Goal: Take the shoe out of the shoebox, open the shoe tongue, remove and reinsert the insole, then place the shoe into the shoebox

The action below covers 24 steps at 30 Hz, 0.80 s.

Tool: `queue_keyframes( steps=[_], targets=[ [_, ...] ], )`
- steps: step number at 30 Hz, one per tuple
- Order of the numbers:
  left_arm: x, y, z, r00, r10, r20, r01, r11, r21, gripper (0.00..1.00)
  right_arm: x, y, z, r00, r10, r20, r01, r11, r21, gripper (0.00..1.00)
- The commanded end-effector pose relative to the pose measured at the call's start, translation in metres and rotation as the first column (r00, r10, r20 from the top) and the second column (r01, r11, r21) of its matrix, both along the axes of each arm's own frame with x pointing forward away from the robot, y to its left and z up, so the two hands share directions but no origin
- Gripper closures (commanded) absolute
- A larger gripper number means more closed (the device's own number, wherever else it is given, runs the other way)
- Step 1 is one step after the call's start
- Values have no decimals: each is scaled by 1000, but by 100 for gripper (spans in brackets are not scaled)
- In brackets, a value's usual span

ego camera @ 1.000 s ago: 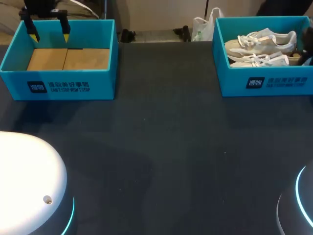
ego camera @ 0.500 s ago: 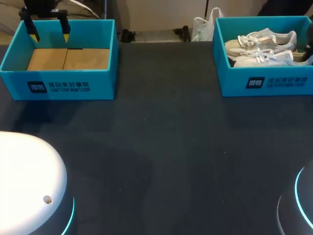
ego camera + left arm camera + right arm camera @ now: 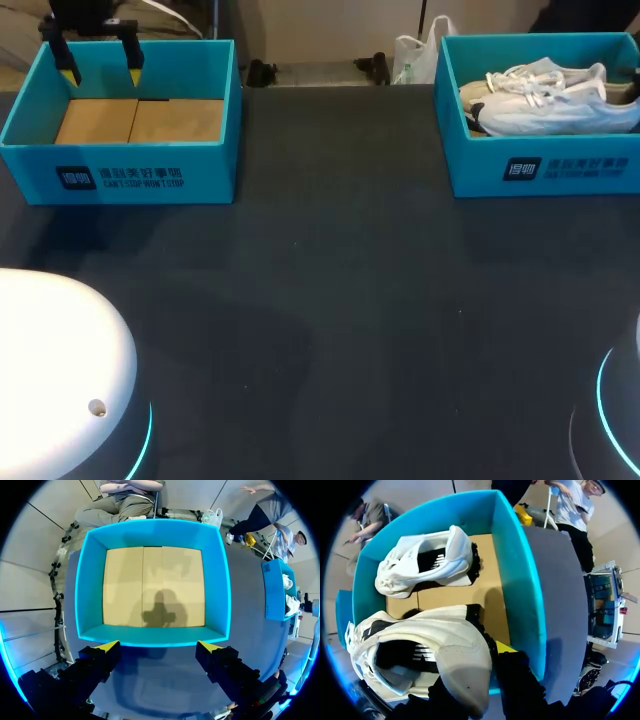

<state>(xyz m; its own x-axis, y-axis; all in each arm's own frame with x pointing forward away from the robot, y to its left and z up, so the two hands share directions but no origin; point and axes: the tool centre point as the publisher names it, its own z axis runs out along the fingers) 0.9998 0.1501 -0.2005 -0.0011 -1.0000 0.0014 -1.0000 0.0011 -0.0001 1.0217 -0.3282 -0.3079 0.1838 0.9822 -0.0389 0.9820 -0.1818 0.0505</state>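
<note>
Shoe (image 3: 560, 112) heel cut off, right tool (image 3: 476, 657) fingertip hidden

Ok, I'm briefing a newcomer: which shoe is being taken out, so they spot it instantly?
Look at the teal shoebox on the table's right side, holding two white shoes. It is the front shoe, its heel in the jaws of the right gripper; the rear shoe lies untouched by the back wall.

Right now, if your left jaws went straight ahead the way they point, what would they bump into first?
Probably the empty shoebox: its blue wall sits just ahead of the open jaws, with the cardboard floor beyond it. Depth is hard to judge.
</note>
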Motion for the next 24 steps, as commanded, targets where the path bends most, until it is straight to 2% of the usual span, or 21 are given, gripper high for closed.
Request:
queue_keyframes(
  steps=[1, 9, 13, 17, 24],
  targets=[
    [0, 0, 0, 1000, 0, 0, 0, 1000, 0, 0, -1, 2, 17, 999, -33, -3, 33, 999, -10, 100],
    [0, 0, 0, 1000, 0, 0, 0, 1000, 0, 0, 4, 3, 36, 995, -100, -1, 100, 995, -20, 100],
    [0, 0, 0, 1000, 0, 0, 0, 1000, 0, 0, 1, 7, 50, 993, -115, -5, 114, 993, -24, 100],
    [0, 0, 0, 1000, 0, 0, 0, 1000, 0, 0, -7, 22, 66, 993, -107, -44, 104, 993, -52, 100],
    [0, 0, 0, 1000, 0, 0, 0, 1000, 0, 0, -35, 40, 95, 987, -147, -61, 143, 988, -59, 100]
  ],
)
